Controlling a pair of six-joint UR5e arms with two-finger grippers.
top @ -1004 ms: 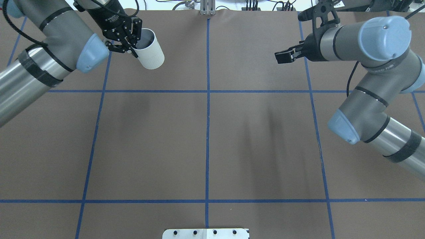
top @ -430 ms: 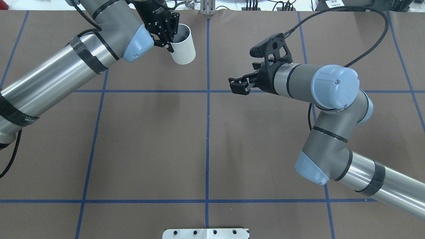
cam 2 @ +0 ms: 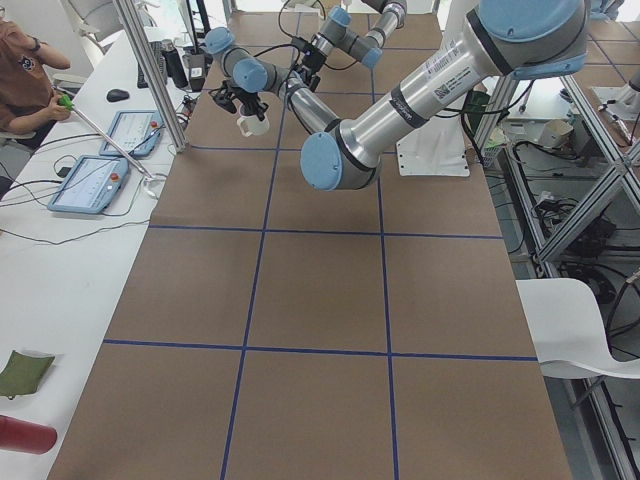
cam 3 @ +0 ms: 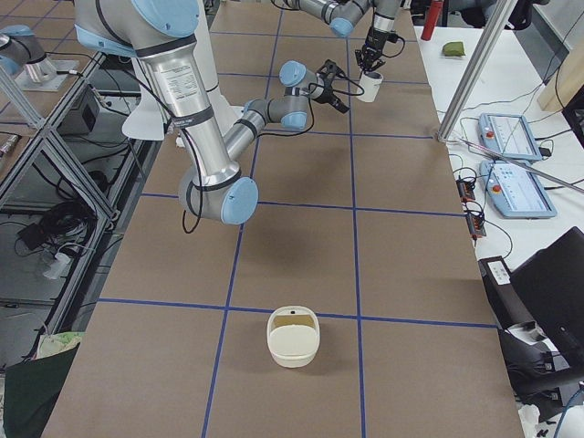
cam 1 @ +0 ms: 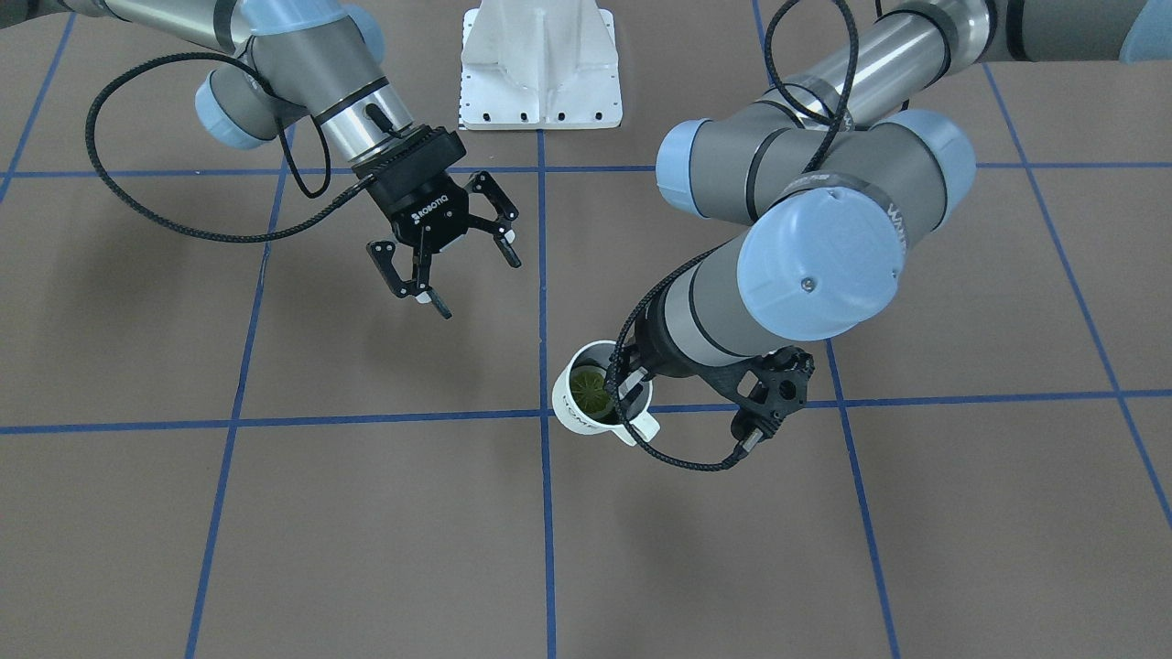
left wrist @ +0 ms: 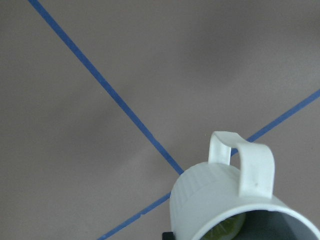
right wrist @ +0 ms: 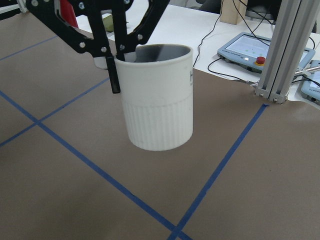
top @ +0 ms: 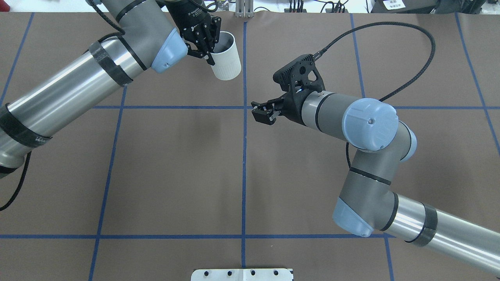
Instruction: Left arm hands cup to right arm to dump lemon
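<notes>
Brown-paper table (top: 175,164) w/ blue tape grid is lying under both arms. Only the exterior right view is showing a cream tub (cam 3: 292,338) sitting on it, well apart from the arms, prob. the dump spot. Left arm (top: 78,86) is reaching to the far centre; right arm (top: 367,125) is pointing its wrist that way.

Step in hand, I'd say: pre-handover, cup (top: 226,58) not yet passed. Left gripper (top: 209,50) is clamping the rim, one finger inside & one outside, clearest in the right wrist view. Right gripper (cam 1: 476,279) is hanging spread wide & empty, near the cup but apart. The front view is showing that spread best; overhead is foreshortening it.

White & ribbed, the cup is hanging upright off the table, just left of the centre tape line. Next move prob. needs the right gripper lined up on free wall or rim, away from the left fingers, & closed before the left lets go.

Lemon (cam 1: 591,389) is sitting inside the cup: front & left wrist views are showing it, overhead & right wrist aren't.
</notes>
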